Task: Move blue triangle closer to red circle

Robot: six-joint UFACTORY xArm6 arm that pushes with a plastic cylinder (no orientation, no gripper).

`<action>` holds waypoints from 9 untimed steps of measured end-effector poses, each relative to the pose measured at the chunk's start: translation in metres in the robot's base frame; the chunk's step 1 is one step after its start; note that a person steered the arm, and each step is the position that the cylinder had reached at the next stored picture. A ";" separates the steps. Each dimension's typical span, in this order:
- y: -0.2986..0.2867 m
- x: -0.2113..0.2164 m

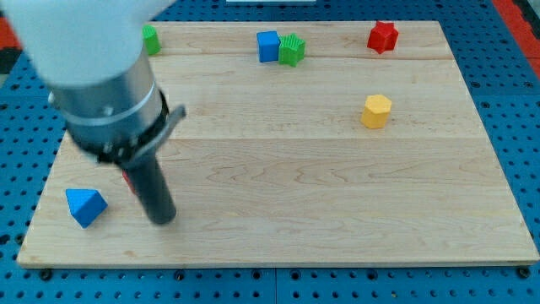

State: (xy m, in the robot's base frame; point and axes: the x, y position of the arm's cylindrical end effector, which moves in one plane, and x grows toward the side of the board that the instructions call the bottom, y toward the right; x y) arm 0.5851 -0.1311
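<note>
Fingers do not exist on this arm: it ends in a dark rod, so nothing opens, nothing closes, and nothing is held. At the lower end of the rod, my tip point(162, 219) rests on the wooden board point(295, 169) in the board's lower left part. The blue triangle point(85, 207) lies at about 9 o'clock from my tip, near it but apart, with a strip of bare wood between them. It sits close to the board's left edge and bottom edge.

A small red patch point(126, 178) shows just beside the rod's left side, at about 11 o'clock from my tip. The rod covers most of it, so I cannot tell its shape, and I cannot say if it is the red circle. The wide grey body of the arm point(101, 76) fills the view's top left and hides the board under it.

A green block point(151, 39) looks out from behind the arm near the top edge; its shape is not clear. Further along the top, at about 1 o'clock from my tip, a blue cube point(268, 46) and a green ridged block point(292, 50) stand touching or almost touching. A red star-like block point(382, 36) is near the top right corner. A yellow hexagon-like block point(376, 111) lies below it, at about 2 o'clock from my tip and well apart from everything else.
</note>
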 end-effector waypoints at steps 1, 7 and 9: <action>0.000 0.012; -0.143 -0.020; -0.127 -0.020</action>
State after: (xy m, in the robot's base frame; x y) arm 0.5650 -0.2581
